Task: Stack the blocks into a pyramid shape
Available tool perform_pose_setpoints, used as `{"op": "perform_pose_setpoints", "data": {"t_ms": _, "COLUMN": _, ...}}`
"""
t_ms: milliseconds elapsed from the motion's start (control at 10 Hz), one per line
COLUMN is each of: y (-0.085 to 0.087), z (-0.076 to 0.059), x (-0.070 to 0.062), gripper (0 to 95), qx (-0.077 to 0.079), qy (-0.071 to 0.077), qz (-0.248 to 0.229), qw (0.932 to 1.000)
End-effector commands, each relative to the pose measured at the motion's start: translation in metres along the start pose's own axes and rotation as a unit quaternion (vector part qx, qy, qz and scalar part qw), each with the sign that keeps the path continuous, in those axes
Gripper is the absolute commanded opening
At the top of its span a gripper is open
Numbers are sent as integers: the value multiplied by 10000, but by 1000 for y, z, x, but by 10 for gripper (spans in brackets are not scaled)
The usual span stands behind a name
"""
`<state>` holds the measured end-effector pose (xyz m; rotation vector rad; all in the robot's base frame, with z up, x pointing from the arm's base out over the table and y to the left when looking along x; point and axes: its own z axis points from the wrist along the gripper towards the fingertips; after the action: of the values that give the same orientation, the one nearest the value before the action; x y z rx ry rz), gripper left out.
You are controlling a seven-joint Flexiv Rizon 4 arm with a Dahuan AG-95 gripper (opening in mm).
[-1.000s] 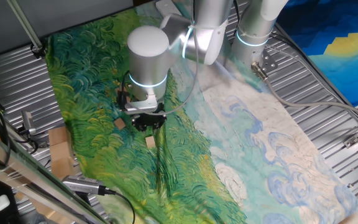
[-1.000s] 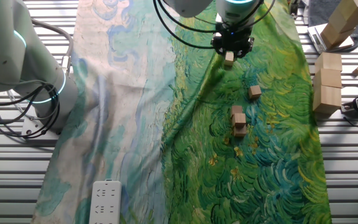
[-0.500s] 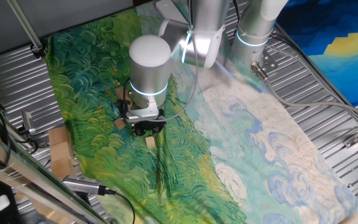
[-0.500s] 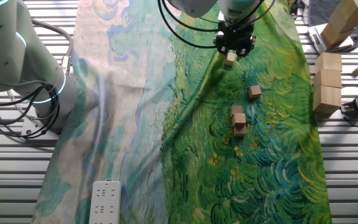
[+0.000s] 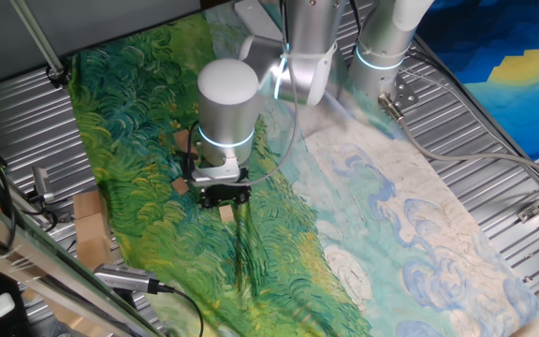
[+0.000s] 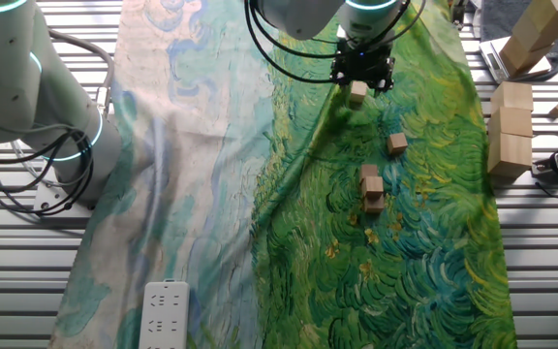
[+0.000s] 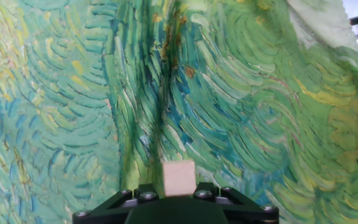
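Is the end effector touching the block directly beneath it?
Cannot tell. In the hand view the block sits at the end effector, but the fingers are hidden, so no contact or gap shows.

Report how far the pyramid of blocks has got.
Done: a small cluster of blocks sits together on the cloth, seemingly a started base. In hand: the gripper is at one block; whether it is gripped is unclear. Left: a lone block lies apart, and no pyramid shows yet.
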<state>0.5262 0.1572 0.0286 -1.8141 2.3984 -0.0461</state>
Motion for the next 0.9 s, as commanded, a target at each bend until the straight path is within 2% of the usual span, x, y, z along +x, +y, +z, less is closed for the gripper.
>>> {"op": "perform_pose_setpoints", "data": {"t_ms": 100, "y": 0, "z": 0, "x": 1, "gripper": 380, "qx": 22, "qy": 28, "qz": 57, "qw": 10000}}
{"op": "perform_pose_setpoints", "data": {"t_ms": 300, "y": 0, "z": 0, "x": 1, "gripper": 380, "qx": 36, "qy": 69, "qz": 103, "qw": 9999}}
{"op": "perform_pose_setpoints", "data": {"t_ms": 400, "y": 0, "z": 1, "x": 1, "gripper": 190, "qx": 42, "qy": 80, "qz": 101, "qw": 9999}}
{"op": "perform_pose_setpoints", "data": {"t_ms": 700, "y": 0, "z": 4, "x": 2, "gripper": 190, "qx": 59, "qy": 84, "qz": 154, "qw": 9998}}
{"op": "perform_pose_setpoints", "data": {"t_ms": 800, "y": 0, "z": 4, "x": 2, "gripper": 0, "qx": 77, "qy": 65, "qz": 164, "qw": 9998}}
{"op": "perform_pose_setpoints", "data": {"t_ms": 900, "y": 0, "z": 4, "x": 2, "gripper": 0, "qx": 72, "qy": 66, "qz": 164, "qw": 9998}}
